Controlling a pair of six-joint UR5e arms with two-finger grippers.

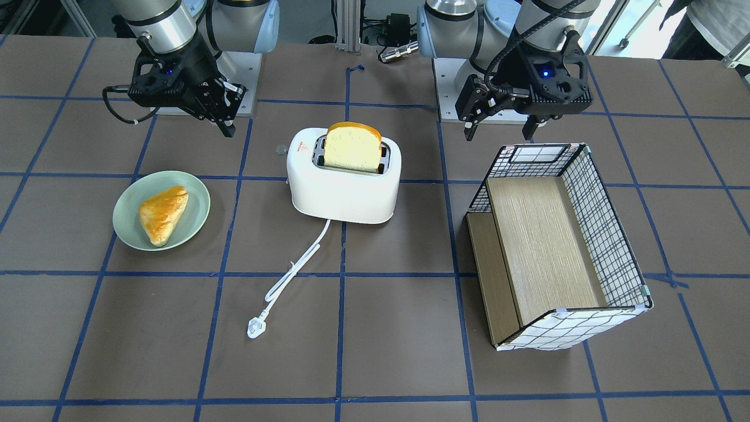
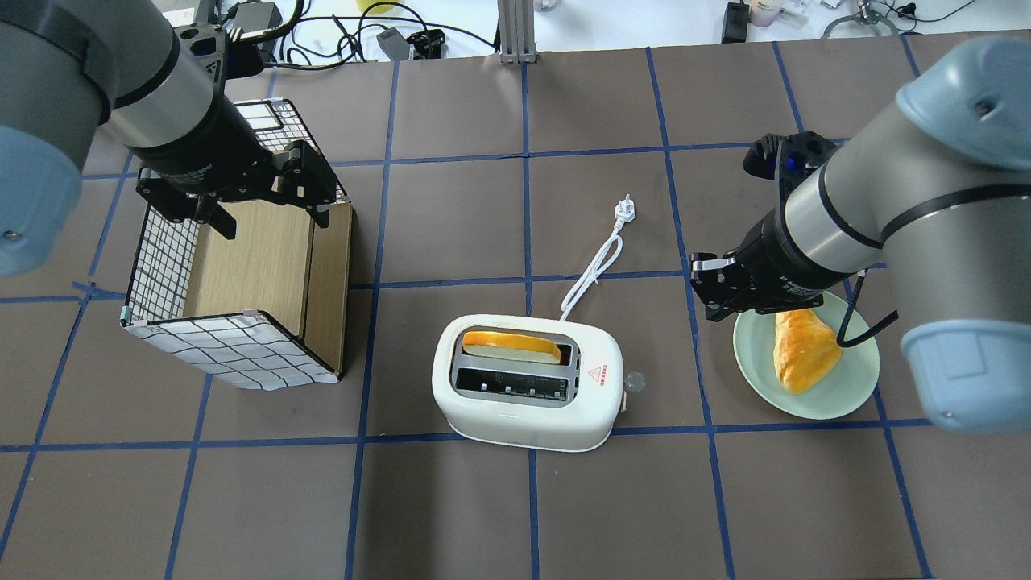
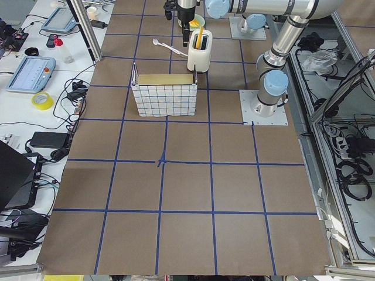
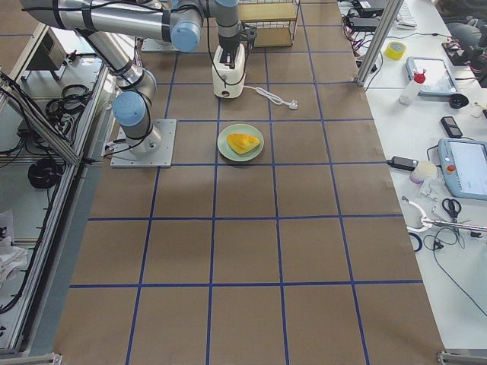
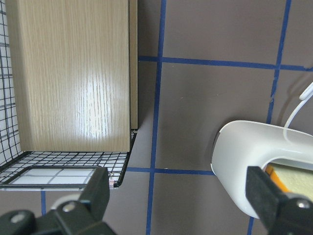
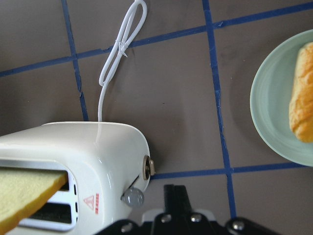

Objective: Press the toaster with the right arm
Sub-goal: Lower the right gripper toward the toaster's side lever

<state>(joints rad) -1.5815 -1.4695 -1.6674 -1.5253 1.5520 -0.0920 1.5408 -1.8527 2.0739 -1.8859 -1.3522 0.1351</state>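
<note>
The white two-slot toaster [image 1: 343,187] stands mid-table with a slice of toast [image 1: 353,146] upright in one slot; it also shows in the overhead view [image 2: 527,403] and the right wrist view [image 6: 73,152]. Its round lever knob [image 6: 133,197] sticks out of the end that faces my right gripper. My right gripper [image 1: 227,129] is shut and empty. It hangs above the table beside that end, apart from the toaster [image 2: 713,310]. My left gripper [image 1: 501,133] is open and empty, over the basket's edge.
A green plate [image 1: 196,202] with a pastry [image 1: 163,214] lies under the right arm. A wire basket with a wooden floor [image 1: 603,234] stands upright by the left arm. The toaster's white cord and plug [image 1: 256,328] trail across the table.
</note>
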